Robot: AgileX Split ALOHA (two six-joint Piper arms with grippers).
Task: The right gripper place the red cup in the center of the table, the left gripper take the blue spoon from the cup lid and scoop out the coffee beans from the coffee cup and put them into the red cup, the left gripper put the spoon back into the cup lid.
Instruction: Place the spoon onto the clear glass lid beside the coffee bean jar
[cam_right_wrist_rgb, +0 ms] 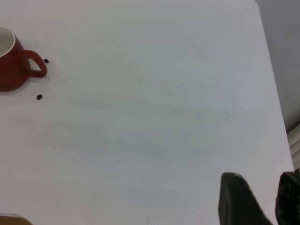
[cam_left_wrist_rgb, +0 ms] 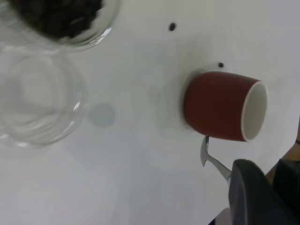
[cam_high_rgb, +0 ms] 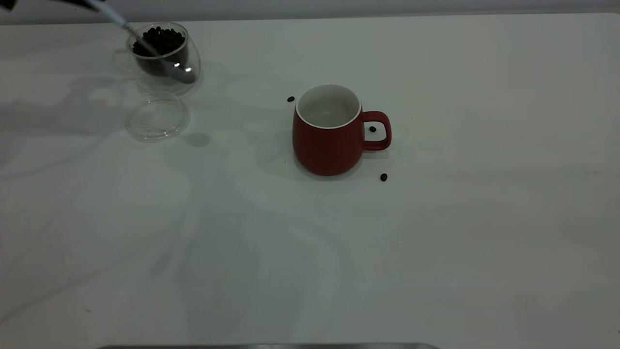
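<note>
The left gripper (cam_left_wrist_rgb: 243, 187), fingers clenched on the spoon (cam_high_rgb: 164, 58), should carry it away from the glass cup and put it down; right fingers (cam_right_wrist_rgb: 236, 201) hang released.

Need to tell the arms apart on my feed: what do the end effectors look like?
Little shows. The left end effector and the right end effector each appear only as dark, near-black matte blunt fingers with rounded edges. No cables or markings are visible.

Upright red cup (cam_high_rgb: 329, 138) mid-table (cam_high_rgb: 436, 242); blue spoon (cam_high_rgb: 145, 43) against bean-filled coffee cup (cam_high_rgb: 164, 58).
</note>
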